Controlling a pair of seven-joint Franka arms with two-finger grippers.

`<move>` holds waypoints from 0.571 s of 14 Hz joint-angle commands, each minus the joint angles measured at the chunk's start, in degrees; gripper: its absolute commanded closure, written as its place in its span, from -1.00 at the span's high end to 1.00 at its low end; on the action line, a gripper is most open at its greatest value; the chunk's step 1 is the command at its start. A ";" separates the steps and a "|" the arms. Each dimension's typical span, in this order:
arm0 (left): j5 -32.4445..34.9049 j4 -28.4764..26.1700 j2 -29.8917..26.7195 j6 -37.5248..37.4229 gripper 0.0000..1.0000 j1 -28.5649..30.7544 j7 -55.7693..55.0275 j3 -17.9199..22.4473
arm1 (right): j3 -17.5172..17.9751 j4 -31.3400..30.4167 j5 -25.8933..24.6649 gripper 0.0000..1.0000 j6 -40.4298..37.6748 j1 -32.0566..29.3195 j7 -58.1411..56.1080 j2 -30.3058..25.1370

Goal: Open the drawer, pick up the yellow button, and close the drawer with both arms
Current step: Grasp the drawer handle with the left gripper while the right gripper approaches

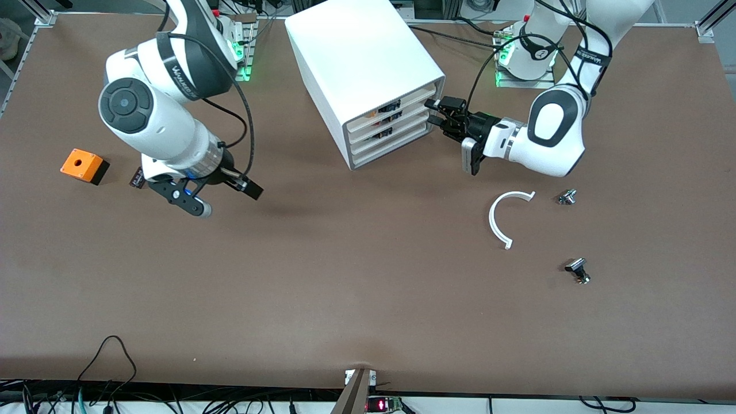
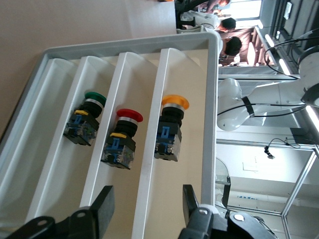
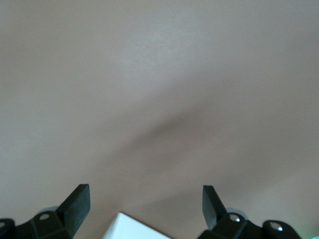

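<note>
The white cabinet [image 1: 368, 63] stands toward the arms' bases with its four drawers open at the front. The uppermost drawer [image 1: 409, 96] holds the button [image 2: 172, 124], which has a yellow-orange cap on a black body and lies on the tray floor [image 2: 195, 74]. My left gripper [image 1: 432, 113] is open right in front of the drawer fronts. In the left wrist view its fingers [image 2: 102, 204] straddle a white drawer lip [image 2: 144, 199] and touch nothing. My right gripper [image 1: 227, 200] is open and empty over bare table toward the right arm's end; its wrist view shows only brown table and a white corner [image 3: 132, 228].
The lower drawers hold a red-capped button [image 2: 122, 139] and a green-capped one [image 2: 87, 119]. An orange box with a hole [image 1: 84, 165] and a flat black component [image 1: 137, 178] lie beside the right arm. A white curved piece [image 1: 525, 196] and two small metal parts [image 1: 567, 197] [image 1: 578, 270] lie nearer the front camera than the left arm.
</note>
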 commanded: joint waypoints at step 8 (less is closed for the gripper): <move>-6.85 -3.58 3.58 3.01 -0.10 0.27 8.92 -5.83 | -0.17 16.22 1.65 1.00 -1.29 5.03 17.66 10.10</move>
